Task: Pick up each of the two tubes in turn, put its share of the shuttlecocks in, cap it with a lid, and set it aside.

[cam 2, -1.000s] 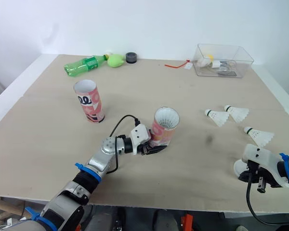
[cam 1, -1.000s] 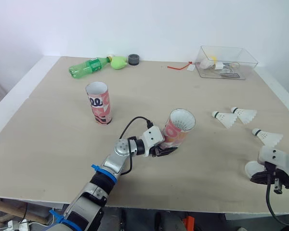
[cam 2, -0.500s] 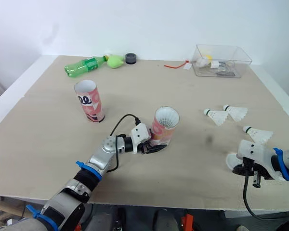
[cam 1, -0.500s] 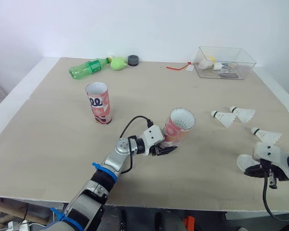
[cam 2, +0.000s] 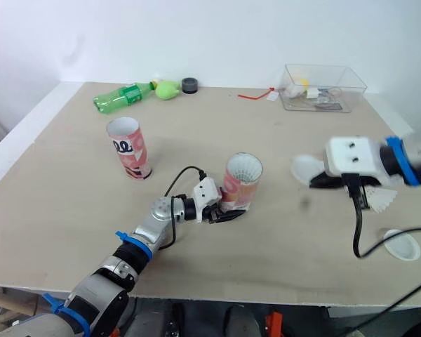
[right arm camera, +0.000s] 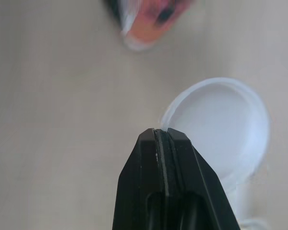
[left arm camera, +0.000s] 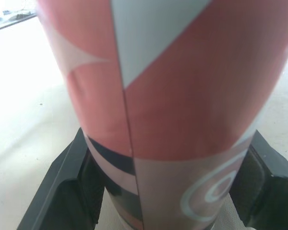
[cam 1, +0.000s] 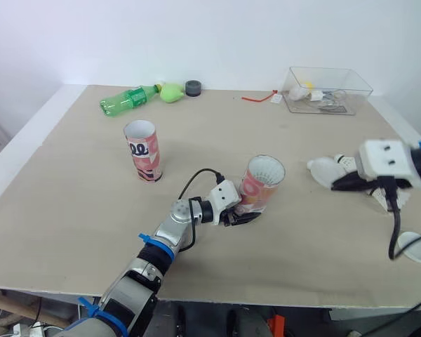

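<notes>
From the head camera I see my left gripper clamped on the lower end of a tube near the middle of the table; the tube leans with its open mouth up and towards my right, and I can't tell whether its base touches the table. A second tube stands upright, well apart on my left. My right gripper is raised over the right side of the table, pinching a white lid by its rim, with the lid pointing towards the held tube. Shuttlecocks lie behind that arm, partly hidden, so I can't count them. A second lid lies near the table's front right edge. At the far edge are a green bottle and a clear bin. On the left wrist camera both black fingers press against the tube's sides. On the right wrist camera the fingertips are closed tight on the lid's rim, its hollow side showing, and the tube's lower end lies beyond it.
</notes>
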Available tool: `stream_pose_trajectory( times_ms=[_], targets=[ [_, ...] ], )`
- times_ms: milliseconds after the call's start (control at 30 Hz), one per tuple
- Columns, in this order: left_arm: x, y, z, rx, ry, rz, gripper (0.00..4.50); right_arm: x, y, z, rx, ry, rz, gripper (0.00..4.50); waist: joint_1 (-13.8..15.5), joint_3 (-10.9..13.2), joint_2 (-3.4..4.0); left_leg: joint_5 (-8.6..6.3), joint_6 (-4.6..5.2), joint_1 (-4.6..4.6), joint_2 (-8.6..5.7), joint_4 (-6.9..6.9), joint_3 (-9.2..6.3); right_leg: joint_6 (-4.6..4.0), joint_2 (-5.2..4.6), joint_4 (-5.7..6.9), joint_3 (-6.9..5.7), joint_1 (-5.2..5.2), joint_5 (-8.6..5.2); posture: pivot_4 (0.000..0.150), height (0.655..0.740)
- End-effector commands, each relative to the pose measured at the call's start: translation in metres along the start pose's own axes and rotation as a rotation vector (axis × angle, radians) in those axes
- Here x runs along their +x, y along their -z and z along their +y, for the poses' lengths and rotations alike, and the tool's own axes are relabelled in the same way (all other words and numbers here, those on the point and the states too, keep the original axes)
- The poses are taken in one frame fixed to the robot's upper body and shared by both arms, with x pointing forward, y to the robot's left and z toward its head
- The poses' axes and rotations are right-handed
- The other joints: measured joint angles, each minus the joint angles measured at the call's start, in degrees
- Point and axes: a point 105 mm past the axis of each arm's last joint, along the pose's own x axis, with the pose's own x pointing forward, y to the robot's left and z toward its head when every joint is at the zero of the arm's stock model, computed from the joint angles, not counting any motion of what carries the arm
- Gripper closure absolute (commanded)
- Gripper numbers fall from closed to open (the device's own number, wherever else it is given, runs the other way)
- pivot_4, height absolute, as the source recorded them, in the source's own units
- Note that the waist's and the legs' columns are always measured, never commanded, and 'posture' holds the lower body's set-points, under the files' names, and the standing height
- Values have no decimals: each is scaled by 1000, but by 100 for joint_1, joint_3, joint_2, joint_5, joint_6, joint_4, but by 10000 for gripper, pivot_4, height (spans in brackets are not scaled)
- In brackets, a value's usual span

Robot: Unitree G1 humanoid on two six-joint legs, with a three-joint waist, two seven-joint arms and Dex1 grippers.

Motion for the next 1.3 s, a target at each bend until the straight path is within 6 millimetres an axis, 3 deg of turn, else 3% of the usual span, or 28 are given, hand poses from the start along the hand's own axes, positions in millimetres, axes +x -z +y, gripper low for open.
stream_pose_trajectory(
  times_ms=[33,200,433,867,1300],
  targets=[
    [-2,25,-17,-93,97,86,15054,-3,-19,-17,-124,-28,-6,44527,1,1,-2,0,0,-1,0,-4,-1,-4,0,0,-2,0,-2,1500,7400],
    [-3,24,-12,-77,105,98,15054,2,-47,-44,-302,-38,-46,44527,13,1,0,-19,-10,-10,-1,-11,4,-14,-2,1,-1,5,-11,1500,7400],
    [-5,27,-7,-85,99,121,15054,0,-77,-52,-454,-75,-92,44527,23,4,-1,-31,-4,-12,-4,-8,1,-7,-15,-1,-12,3,-7,1500,7400],
    [-11,30,-2,-96,59,113,15054,15,-82,-26,-526,-239,-114,44527,-18,4,0,-28,-14,-1,2,-7,-5,-25,-12,1,-13,-2,-13,1500,7400],
    [-9,31,-5,-90,63,117,15054,27,-89,-25,-538,-294,-154,44527,-24,3,0,-28,-14,-2,2,-7,-3,-25,-14,1,-12,-4,-12,1500,7400]
  ],
)
